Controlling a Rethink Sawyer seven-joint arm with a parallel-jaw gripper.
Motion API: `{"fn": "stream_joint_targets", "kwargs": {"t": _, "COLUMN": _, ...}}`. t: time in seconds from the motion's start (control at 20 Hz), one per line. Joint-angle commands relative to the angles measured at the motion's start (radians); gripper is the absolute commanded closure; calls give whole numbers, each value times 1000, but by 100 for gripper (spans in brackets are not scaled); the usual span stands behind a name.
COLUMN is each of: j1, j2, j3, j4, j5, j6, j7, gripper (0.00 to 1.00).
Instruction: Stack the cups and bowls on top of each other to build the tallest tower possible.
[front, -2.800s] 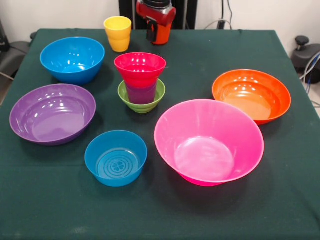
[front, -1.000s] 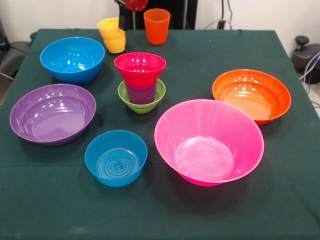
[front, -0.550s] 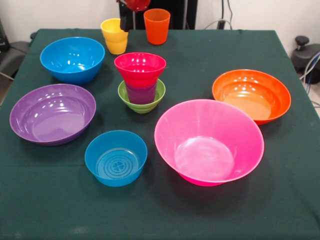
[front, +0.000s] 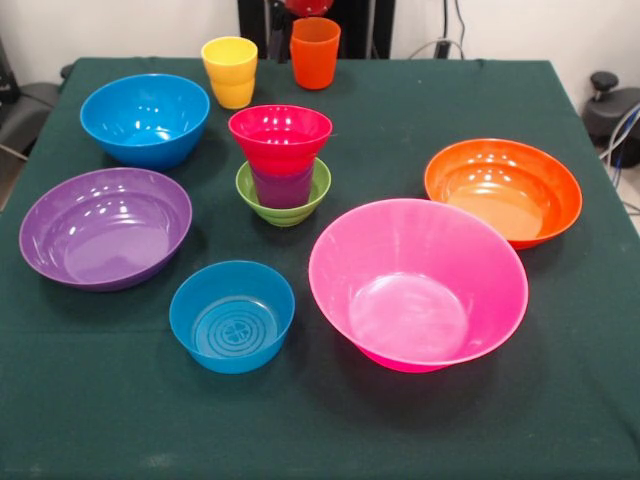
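Since your tower (front: 281, 160) sits mid-table, the yellow cup (front: 230, 71) and orange cup (front: 315, 52) wait behind; can't tell the gripper (front: 308, 6) state.

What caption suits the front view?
Three-piece tower stands among loose bowls; yellow cup and orange cup wait behind.

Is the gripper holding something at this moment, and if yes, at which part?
It cannot be told. Only a red part of the arm shows at the top edge, above the orange cup. The yellow cup stands free.

Red claw (front: 308, 6) raised at top edge, mostly cropped
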Motion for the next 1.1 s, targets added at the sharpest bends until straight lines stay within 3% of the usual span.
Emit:
{"fn": "stream_joint_targets", "kwargs": {"t": 0.05, "j1": -5, "j2": -26, "j3": 96, "j4": 57, "j5": 53, "j6": 127, "j7": 99, "gripper": 100}}
{"fn": "stream_joint_targets", "kwargs": {"t": 0.25, "j1": -61, "j2": -61, "j3": 105, "j4": 79, "j5": 40, "j6": 152, "j7": 59, "gripper": 100}}
{"fn": "stream_joint_targets", "kwargs": {"t": 0.8, "j1": -164, "j2": 13, "j3": 107, "j4": 40, "j5": -28, "j6": 90, "j7": 8, "gripper": 100}}
{"fn": "stream_joint_targets", "kwargs": {"t": 1.1, "j1": -131, "j2": 74, "j3": 71, "j4": 13, "j5": -25, "j6": 54, "j7": 24, "gripper": 100}}
